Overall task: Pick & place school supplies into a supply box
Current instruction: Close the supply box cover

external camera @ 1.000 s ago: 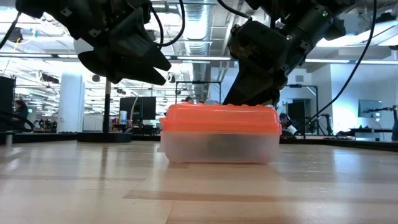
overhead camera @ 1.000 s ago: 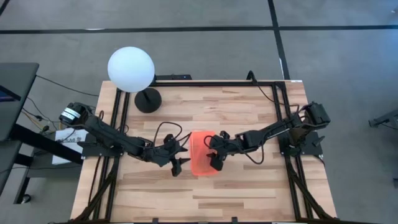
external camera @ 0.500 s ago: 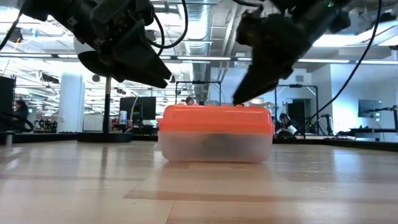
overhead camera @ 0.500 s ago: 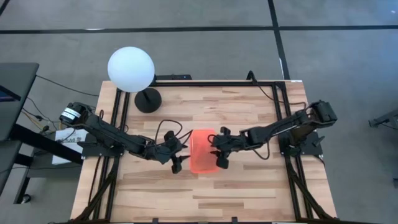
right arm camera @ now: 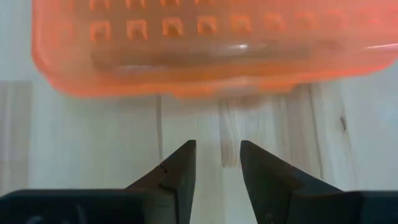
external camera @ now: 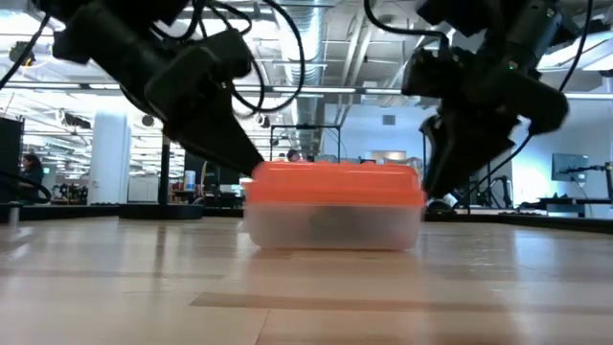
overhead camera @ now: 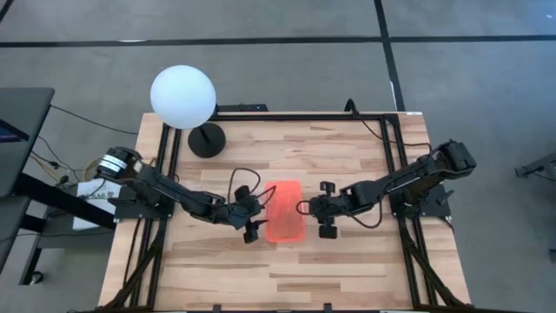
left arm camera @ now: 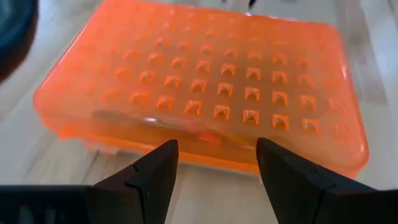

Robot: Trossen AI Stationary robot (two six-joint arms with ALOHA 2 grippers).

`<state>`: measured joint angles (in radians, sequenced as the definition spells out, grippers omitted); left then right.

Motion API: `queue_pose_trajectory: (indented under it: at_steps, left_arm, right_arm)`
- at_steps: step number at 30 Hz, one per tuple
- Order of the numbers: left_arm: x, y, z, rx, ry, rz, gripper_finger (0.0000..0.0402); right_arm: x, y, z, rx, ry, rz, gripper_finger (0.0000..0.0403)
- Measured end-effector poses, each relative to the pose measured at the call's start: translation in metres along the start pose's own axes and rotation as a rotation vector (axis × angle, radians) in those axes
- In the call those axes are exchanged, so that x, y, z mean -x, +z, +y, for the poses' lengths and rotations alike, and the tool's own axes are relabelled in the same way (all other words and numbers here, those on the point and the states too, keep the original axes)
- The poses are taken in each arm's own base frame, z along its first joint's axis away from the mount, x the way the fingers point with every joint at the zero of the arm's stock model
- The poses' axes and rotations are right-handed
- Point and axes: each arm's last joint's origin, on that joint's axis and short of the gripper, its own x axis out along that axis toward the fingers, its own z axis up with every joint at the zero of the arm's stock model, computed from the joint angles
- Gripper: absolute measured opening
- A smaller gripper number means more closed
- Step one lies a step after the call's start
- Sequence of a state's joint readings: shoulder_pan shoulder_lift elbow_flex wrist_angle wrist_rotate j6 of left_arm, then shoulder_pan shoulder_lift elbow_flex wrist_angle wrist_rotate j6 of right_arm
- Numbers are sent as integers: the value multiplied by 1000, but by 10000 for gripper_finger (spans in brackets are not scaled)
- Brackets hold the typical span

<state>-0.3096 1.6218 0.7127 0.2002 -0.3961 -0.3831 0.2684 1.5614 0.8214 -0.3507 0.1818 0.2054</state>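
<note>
High view shows the closed supply box [overhead camera: 285,212] mid-table, left gripper [overhead camera: 253,224] wide-jawed at its nine o'clock, right gripper [overhead camera: 326,211] narrow-jawed at three, both empty.

Supply box [overhead camera: 285,211] flanked by left gripper [overhead camera: 252,231], right gripper [overhead camera: 323,217].

Orange-lidded supply box [right arm camera: 205,46] beyond parted fingers [right arm camera: 177,171]

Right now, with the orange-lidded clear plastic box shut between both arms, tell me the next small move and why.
Probably move the left gripper on toward the box's left side, keeping the right about where it is. The orange-lidded clear plastic box sits closed on the wooden table, no supplies lie outside it, and the left gripper and right gripper flank its long sides with empty, parted fingers, touching nothing.
</note>
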Motion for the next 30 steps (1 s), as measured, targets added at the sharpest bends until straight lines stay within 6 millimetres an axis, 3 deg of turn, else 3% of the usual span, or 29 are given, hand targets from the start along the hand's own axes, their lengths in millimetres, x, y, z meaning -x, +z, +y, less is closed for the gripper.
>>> queue_pose_trajectory:
  at_steps: [5, 30]
  left_arm:
    - [-6, -7, -2, 2, 27, 34, 215]
    - [-9, 1, 12, 14, 55, 35, 215]
  right_arm:
    - [-2, 0, 0, -13, 6, -47, 116]
    - [-5, 7, -16, 56, 4, -76, 116]
